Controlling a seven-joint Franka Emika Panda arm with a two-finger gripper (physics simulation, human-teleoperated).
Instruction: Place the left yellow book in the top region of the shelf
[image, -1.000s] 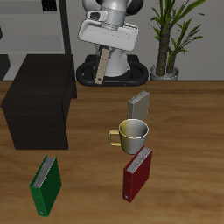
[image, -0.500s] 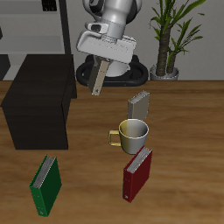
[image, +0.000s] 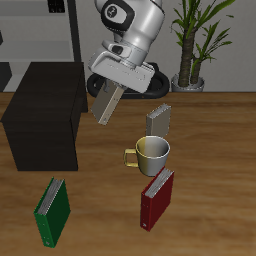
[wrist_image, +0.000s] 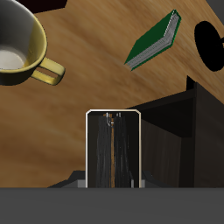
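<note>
— What was hidden from you at that moment?

— My gripper (image: 118, 82) was mostly behind its own housing. In the wrist view I saw only the left yellow book (wrist_image: 113, 149) end-on, its pale outline around a dark inside with a thin orange-brown line down the middle, its far end cut off by my own body. My fingers themselves I could not make out, but the book hung from my pincer in the air, tilted, so I was clamped on it.

— And where was it, relative to the shelf?

— Above the table (image: 215, 140), just beside the shelf's (image: 45, 115) upper edge on the mug's side, not touching it. The shelf's black wall and top corner showed close to the book in my own view.

— Room to move?

— The shelf's top looked bare and open. The other yellow book (image: 159, 121) stood upright behind the yellow mug (image: 150, 155), apart from me. The dark red book (image: 157, 196) and the green book (image: 53, 211) stood near the table's front edge, well apart.

— Any writing?

— None that I could read on any cover.
</note>
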